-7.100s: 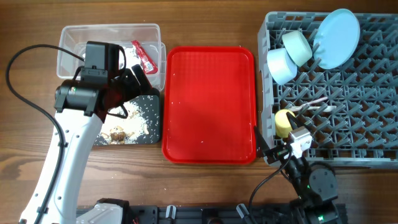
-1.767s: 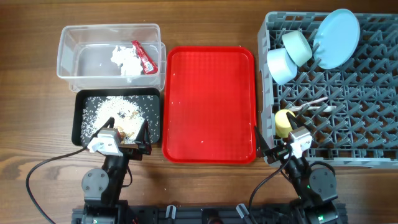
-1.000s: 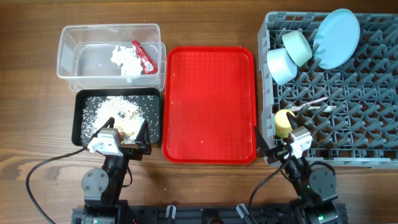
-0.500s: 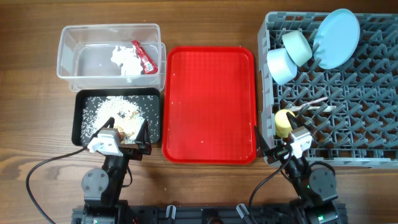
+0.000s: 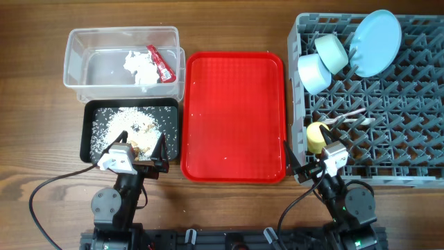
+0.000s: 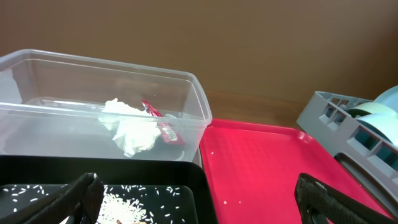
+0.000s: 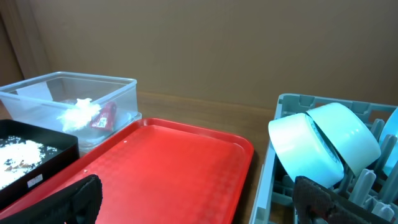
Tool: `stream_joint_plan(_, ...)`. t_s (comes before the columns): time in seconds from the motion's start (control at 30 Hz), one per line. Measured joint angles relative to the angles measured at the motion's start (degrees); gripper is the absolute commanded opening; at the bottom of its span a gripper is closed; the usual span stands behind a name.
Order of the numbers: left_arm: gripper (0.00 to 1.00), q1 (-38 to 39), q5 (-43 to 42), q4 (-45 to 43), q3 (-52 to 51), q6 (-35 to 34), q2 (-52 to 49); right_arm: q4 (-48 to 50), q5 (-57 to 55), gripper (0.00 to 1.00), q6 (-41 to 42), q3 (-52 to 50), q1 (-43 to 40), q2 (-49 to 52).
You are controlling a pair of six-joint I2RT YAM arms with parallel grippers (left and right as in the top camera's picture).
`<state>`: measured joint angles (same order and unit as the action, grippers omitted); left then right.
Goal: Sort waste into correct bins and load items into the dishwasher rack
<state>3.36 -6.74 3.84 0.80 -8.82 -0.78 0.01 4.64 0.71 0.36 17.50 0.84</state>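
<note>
The clear tub (image 5: 76, 55) holds the crumpled white tissue (image 5: 139, 68) and the red-and-white wrapper (image 5: 159, 62); both also show in the left wrist view (image 6: 134, 127). The black tray (image 5: 97, 110) holds rice crumbs and beige scraps (image 5: 135, 135). The grey rack (image 5: 388, 125) holds the pale blue plate (image 5: 376, 32), mint green bowl (image 5: 331, 52), light blue bowl (image 5: 313, 73), yellow cup (image 5: 316, 137) and white cutlery (image 5: 345, 117). My left gripper (image 5: 139, 151) is open and empty at the black tray's near edge. My right gripper (image 5: 305, 158) is open and empty by the rack's front left corner.
The flat red serving tray (image 5: 234, 114) lies between the bins and the rack, with a few crumbs on it. Both arms are folded low at the table's near edge. Wooden table surface lies to the left of the bins.
Seven seconds ago the left arm reached over the clear tub and black tray; it has since withdrawn to the near edge. Nothing has moved in the last two seconds.
</note>
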Motion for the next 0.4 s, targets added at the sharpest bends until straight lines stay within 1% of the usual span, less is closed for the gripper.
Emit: stream_joint_plan(0.4, 1.00, 0.0, 0.0, 0.0, 0.0, 0.0, 0.0, 0.0, 0.0, 1.00, 0.0, 0.0, 0.0, 0.0)
